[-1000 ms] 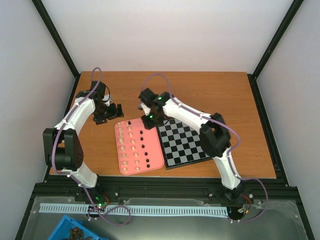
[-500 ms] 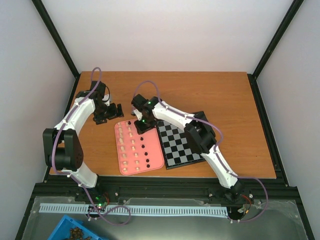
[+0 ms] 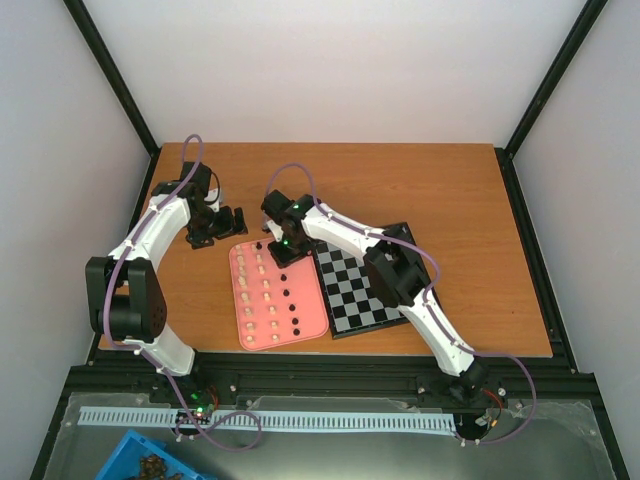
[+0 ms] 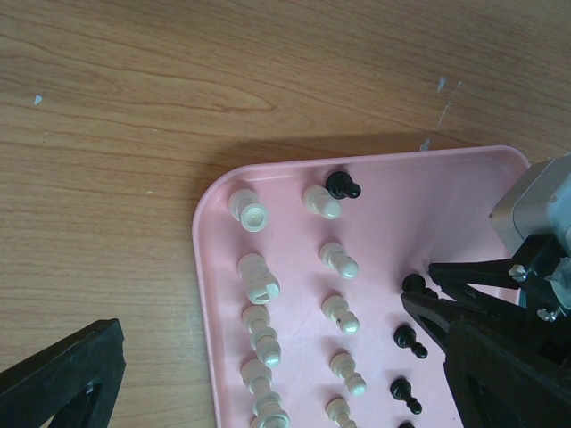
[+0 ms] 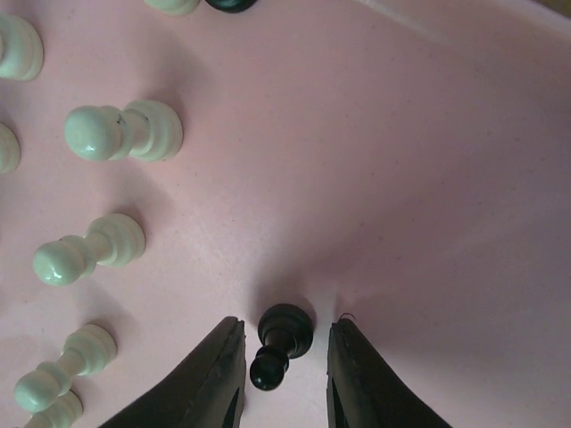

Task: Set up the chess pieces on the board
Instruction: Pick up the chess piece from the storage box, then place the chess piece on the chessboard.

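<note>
- Between the fingertips of the right gripper (image 5: pixel 286 327): a black pawn (image 5: pixel 278 349), upright on the pink tray (image 5: pixel 428 178). Thin gaps on either side, so jaws partly apart, straddling but not yet gripping.
- Close gently and evenly on the pawn's narrow stem. Keep it centred to avoid a one-sided nudge and a topple.
- Lift straight up before any sideways travel, clear of the cream pieces (image 5: pixel 125 132) standing in rows to one side and of the other black pieces (image 4: pixel 406 339) in the same column.
- Carry across to the chessboard (image 3: pixel 350 305), flat on the table just beside the tray, with no piece to be seen on its exposed squares, so probably early in the job.
- Set down in the middle of a square and release only after a flat landing of the base.
- Just past the tray's far left corner: the left gripper (image 3: pixel 232 222), jaws fully spread, holding nothing. Best kept where it is, out of the carrying path.
- Under everything: an orange-brown wooden table (image 3: pixel 450 190), smooth, with a few pale specks.
- Around it: plain white walls (image 3: pixel 340 70) and black frame posts (image 3: pixel 112 75).
</note>
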Controlling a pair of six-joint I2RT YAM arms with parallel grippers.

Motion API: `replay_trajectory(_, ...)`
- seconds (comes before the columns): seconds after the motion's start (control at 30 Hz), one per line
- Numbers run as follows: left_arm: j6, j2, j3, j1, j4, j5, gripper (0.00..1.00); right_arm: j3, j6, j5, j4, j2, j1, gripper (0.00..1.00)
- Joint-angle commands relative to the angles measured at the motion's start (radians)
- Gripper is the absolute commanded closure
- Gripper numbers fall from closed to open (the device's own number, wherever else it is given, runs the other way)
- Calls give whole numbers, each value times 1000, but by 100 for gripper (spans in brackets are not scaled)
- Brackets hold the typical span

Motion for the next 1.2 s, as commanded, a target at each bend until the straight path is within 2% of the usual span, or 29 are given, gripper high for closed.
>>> replay_trajectory(0.0, -2, -5, 20, -7, -3, 12, 0, 26, -4, 16, -14, 25, 2, 73)
replay_trajectory(0.07, -2, -5, 20, -5, -4, 13, 0, 25, -4, 16, -13, 29, 2, 75)
replay_trajectory(0.43, -2, -10, 17, -6, -2, 15, 0, 25, -7, 38, -18, 25, 2, 95)
replay_trajectory(0.7, -2, -17, 14, -5, -2, 15, 0, 21, 11, 109, -18, -85, -24, 97)
replay_trajectory(0.93, -2, -24, 7, -5, 2, 14, 0, -188, 45, 148, 22, -292, -140, 97)
replay_trajectory(1.17, -3, -21, 15, -6, -2, 16, 0, -514, 48, 171, 76, -489, -324, 97)
